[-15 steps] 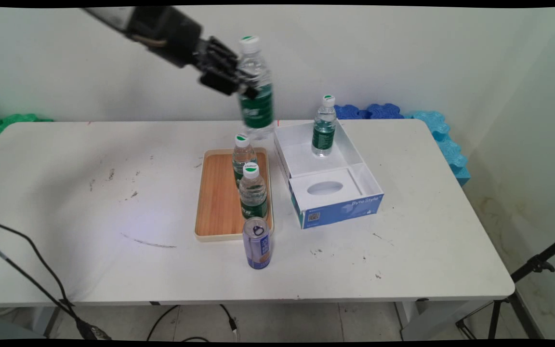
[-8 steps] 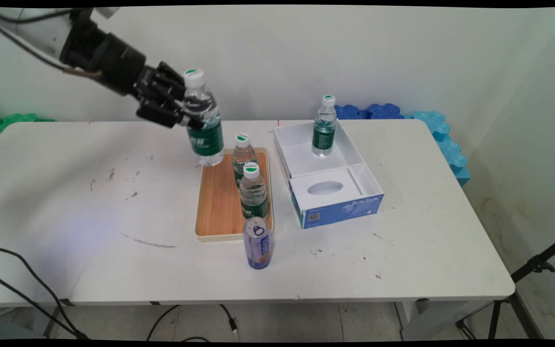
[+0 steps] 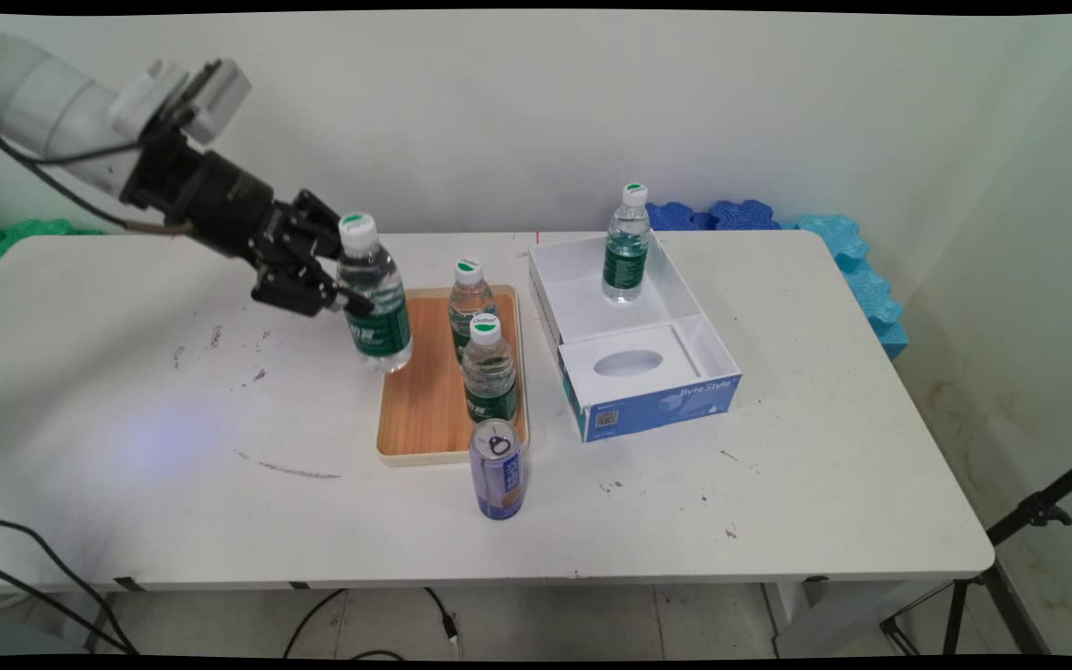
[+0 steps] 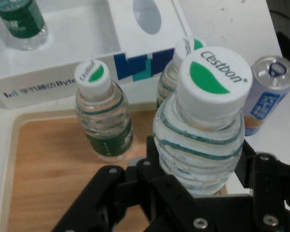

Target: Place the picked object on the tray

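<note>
1. Gripping a water bottle (image 3: 371, 296) by its upper body, the gripper (image 3: 336, 298) comes in from the left of the main view with its fingers clenched on the bottle's clear ribbed part, just under the white-and-green cap.

2. Long axis of the held bottle — near upright, cap tipped slightly toward the arm and base toward the tray, as the main view shows it.

3. Its base sits at the left edge of the wooden tray (image 3: 420, 409), over the tray's rear-left part; whether it touches the wood or hangs just above it cannot be told.

4. From the gripper, the two other bottles on the tray lie to the right in the main view — the rear bottle (image 3: 471, 302) just beside the held one, the front bottle (image 3: 489, 372) nearer the camera and further right. Both stand upright and apart from the held bottle.

5. In the hand view a tray bottle (image 4: 102, 113) stands clear on the wood beside the held one's cap (image 4: 211, 77).

6. A blue can (image 3: 497, 468) stands on the worktop (image 3: 173, 437) just off the tray's front edge.

7. A fourth bottle (image 3: 626, 244) stands upright in the open white-and-blue box (image 3: 657, 395), well to the right of the gripper.
</note>
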Action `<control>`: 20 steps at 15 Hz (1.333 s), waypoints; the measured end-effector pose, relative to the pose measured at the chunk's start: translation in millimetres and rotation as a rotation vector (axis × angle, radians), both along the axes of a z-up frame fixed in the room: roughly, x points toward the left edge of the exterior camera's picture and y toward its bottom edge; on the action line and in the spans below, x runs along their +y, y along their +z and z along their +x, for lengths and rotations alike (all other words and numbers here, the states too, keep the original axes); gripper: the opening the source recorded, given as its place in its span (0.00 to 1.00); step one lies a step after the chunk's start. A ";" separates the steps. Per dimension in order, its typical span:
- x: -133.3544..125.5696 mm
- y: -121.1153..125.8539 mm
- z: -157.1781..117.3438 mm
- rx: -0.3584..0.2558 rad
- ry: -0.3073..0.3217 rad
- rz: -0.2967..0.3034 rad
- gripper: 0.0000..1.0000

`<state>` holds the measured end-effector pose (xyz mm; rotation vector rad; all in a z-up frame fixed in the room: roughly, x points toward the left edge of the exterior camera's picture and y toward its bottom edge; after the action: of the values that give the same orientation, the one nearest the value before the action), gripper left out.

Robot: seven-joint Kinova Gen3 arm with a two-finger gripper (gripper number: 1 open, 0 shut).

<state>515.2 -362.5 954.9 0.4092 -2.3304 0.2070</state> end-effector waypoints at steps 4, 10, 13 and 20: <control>1.9 -24.2 -2.5 0.000 -0.022 -0.003 0.00; -2.7 -57.4 -11.1 -0.008 -0.046 -0.018 0.00; -4.4 -69.8 -13.9 -0.013 -0.049 -0.022 0.00; -10.2 -93.5 -20.7 -0.019 -0.055 -0.029 0.00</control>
<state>494.5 -372.7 861.3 0.3297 -2.3514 0.2189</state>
